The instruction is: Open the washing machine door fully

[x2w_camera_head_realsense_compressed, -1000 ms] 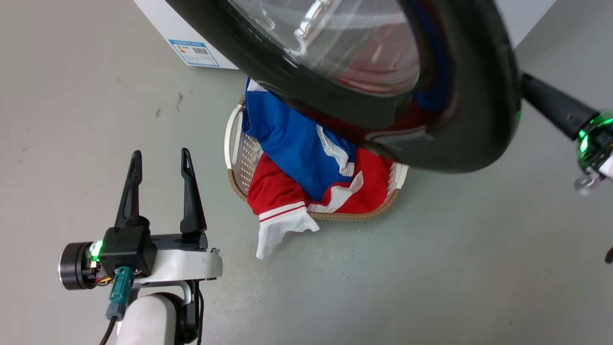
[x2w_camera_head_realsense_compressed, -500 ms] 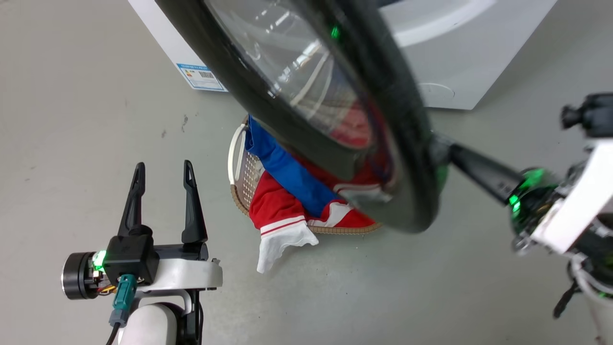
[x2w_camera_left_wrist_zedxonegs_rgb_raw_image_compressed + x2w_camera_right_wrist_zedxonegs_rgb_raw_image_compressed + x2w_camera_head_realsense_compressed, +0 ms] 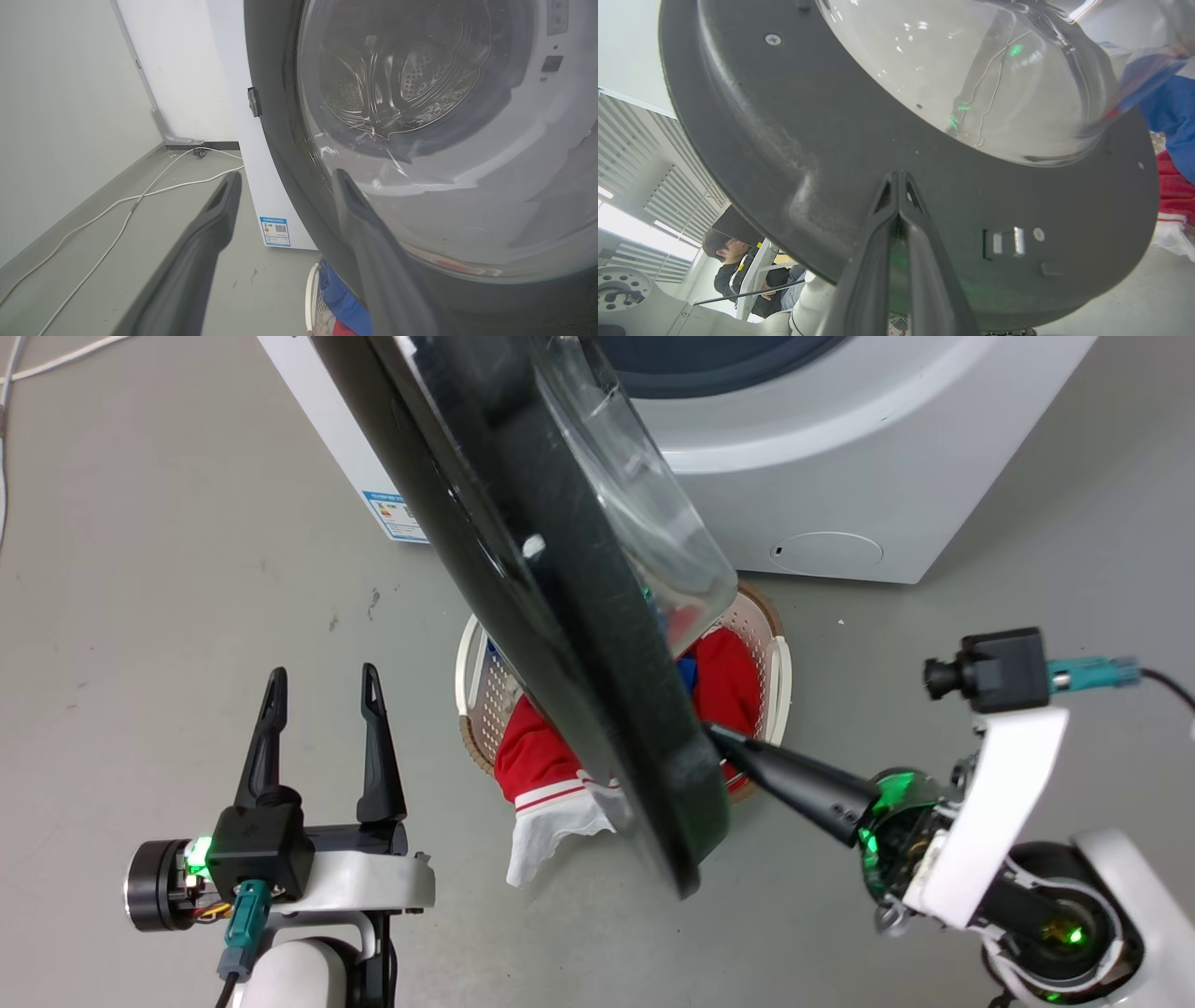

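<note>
Against the jaws of my right gripper [image 3: 897,179] I see the washing machine door [image 3: 784,140], matt scuffed black plastic; beyond them, its smooth clear glass bowl [image 3: 971,70].

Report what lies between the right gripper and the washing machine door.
Nothing. In the right wrist view the right gripper, fingers shut, touches the washing machine door on its inner rim; the head view agrees.

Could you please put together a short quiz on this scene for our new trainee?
1. True or false: the left gripper grips the washing machine door.
2. The right gripper, fingers together, touches the door's: A) glossy outer face; B) inner face; C) hinge.
3. Fill in: the basket under the door holds ____, blue and white clothes.
Key: 1 false; 2 B; 3 red.
</note>
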### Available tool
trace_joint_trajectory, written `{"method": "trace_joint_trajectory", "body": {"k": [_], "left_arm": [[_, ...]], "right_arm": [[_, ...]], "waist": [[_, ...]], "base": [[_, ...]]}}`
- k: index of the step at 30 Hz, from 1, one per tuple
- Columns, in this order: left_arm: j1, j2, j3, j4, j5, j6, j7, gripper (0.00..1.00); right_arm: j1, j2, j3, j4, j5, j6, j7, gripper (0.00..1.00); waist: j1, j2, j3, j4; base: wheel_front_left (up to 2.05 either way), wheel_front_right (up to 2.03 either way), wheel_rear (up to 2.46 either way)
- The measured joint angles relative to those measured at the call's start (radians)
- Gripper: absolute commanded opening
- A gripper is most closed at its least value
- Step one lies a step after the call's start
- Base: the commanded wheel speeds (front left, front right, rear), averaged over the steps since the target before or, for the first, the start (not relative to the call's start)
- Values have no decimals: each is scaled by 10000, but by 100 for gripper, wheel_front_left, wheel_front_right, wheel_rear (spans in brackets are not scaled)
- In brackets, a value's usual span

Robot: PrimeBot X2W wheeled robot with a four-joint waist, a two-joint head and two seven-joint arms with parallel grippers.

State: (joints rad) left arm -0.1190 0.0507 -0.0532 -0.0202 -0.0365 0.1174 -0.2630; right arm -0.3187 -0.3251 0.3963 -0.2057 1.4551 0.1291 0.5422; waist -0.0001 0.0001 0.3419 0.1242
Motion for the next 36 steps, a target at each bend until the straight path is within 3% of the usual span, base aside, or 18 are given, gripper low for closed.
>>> {"method": "trace_joint_trajectory", "body": {"k": [14, 22, 23, 24, 25, 31, 36], "left_arm": [[79, 0, -59, 82, 40, -44, 0, 100], [234, 0, -46, 190, 27, -71, 0, 100], [280, 0, -36, 199, 27, -71, 0, 100], [337, -2, -19, 215, 27, -71, 0, 100], [393, -2, 4, 224, 27, -71, 0, 100], [799, -2, 182, 221, 29, -79, 0, 100], [1124, 2, 345, 211, 58, -105, 0, 100]], "right_arm": [[81, 322, 1682, 702, 163, 0, -316, 0], [59, 334, 1967, 1087, 88, 0, -993, 0], [69, 316, 1937, 1129, 25, 0, -1218, 30], [82, 295, 1871, 1185, -61, 0, -1505, 78], [98, 284, 1774, 1241, -151, 0, -1825, 100], [205, 117, 1323, 1639, -1432, 0, -4468, 100], [163, -224, 1231, 2508, -3866, 2, -7478, 100]], "waist": [[0, 0, -155, 89], [0, 0, -503, 42], [0, 0, -577, 30], [0, 0, -656, 16], [0, 0, -741, -2], [-1, 0, -1278, -209], [-1, 0, -1716, -464]], "base": [[0, 0, 0], [0, 0, 0], [0, 0, 0], [0, 0, 0], [0, 0, 0], [0, 0, 0], [0, 0, 0]]}}
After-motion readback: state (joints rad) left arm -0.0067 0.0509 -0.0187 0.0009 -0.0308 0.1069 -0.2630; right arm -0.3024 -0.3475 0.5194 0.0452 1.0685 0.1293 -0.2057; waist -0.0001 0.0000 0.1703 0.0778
